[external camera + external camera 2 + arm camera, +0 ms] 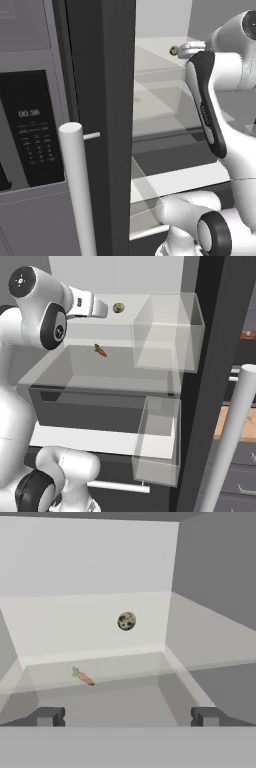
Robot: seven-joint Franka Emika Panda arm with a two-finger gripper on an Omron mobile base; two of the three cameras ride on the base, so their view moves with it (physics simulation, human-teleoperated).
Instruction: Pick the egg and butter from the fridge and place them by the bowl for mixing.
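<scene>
The fridge (102, 100) stands open, and my arm reaches into its upper part. The egg (126, 621), a small speckled tan ball, rests on the pale top shelf near the back wall. It also shows just past my hand as the egg (118, 307) and the egg (173, 50). My gripper (127, 717) is open, its two dark fingertips (47, 716) spread wide with nothing between them, a short way from the egg. The butter and the bowl are out of view.
An orange carrot (84, 677) lies on the shelf below the egg, above a clear drawer (100, 381). Clear door bins (167, 331) hang on the right. The open left door carries a silver bar handle, and the microwave beside the fridge has a black display panel (32, 130).
</scene>
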